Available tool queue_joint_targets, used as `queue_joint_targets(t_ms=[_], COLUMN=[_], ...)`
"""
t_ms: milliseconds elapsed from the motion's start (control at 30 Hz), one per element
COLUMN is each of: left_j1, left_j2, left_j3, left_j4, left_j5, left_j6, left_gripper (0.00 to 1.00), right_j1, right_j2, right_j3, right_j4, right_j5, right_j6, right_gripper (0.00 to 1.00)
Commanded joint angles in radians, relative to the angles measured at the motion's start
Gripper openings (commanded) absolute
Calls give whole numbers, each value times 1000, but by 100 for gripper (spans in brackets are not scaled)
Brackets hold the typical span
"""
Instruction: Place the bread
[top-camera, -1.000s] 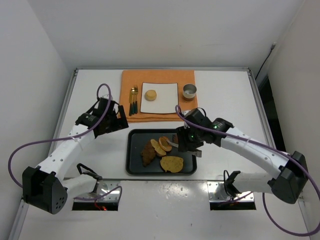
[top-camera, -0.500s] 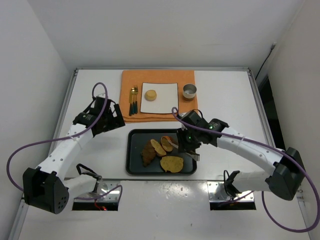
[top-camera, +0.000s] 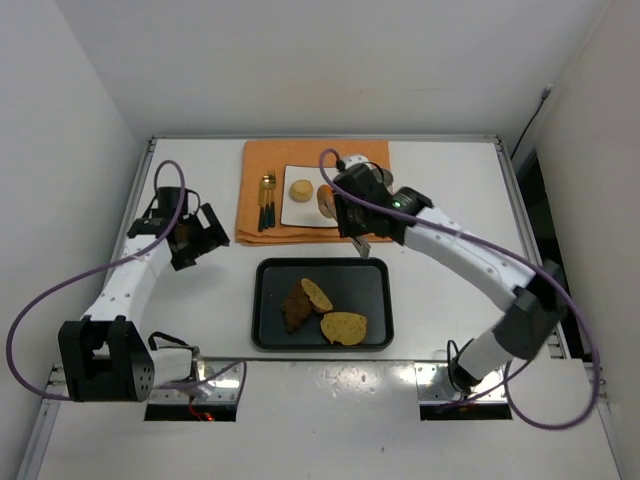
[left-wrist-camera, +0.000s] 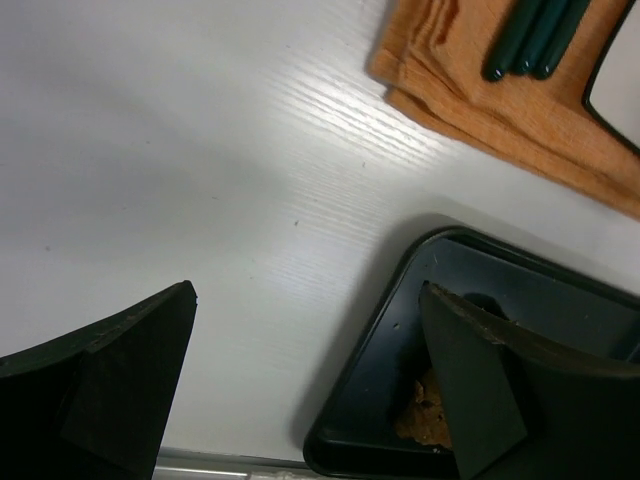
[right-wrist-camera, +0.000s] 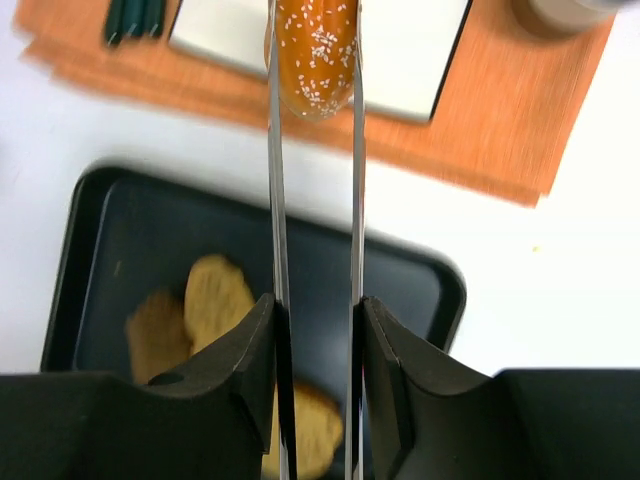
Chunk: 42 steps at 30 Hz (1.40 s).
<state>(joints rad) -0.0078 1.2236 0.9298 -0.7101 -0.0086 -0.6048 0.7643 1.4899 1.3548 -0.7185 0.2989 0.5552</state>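
Note:
My right gripper (top-camera: 352, 215) (right-wrist-camera: 316, 305) is shut on a pair of thin metal tongs (right-wrist-camera: 275, 200). The tongs pinch a sesame bread roll (top-camera: 326, 200) (right-wrist-camera: 315, 50) and hold it over the near right part of the white square plate (top-camera: 340, 175) (right-wrist-camera: 420, 50). A small round bun (top-camera: 301, 190) lies on the plate. My left gripper (top-camera: 195, 238) (left-wrist-camera: 305, 300) is open and empty over the bare table, left of the black tray (top-camera: 375, 280) (left-wrist-camera: 400, 330).
The tray holds three bread pieces (top-camera: 317, 295). The plate sits on an orange placemat (top-camera: 265, 150) with cutlery (top-camera: 267, 200) at its left and a metal cup (top-camera: 378, 182) at its right. Walls enclose the table on three sides.
My right gripper lifted the sesame roll out of the tray and carried it far and left to the plate. My left arm drew back to the left, away from the tray.

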Motion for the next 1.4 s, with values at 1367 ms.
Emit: queue_joint_targets(t_ms=[1367], left_j1=[101], left_j2=[-68], left_j3=[-6], left_j4=[47], left_j5=[168], left_j6=[51], left_gripper=[100], right_j1=[171], right_j2=[-261], right_j3=[-200], right_j4=[-16], right_j5=[-192], right_j6=[9], right_gripper=[48])
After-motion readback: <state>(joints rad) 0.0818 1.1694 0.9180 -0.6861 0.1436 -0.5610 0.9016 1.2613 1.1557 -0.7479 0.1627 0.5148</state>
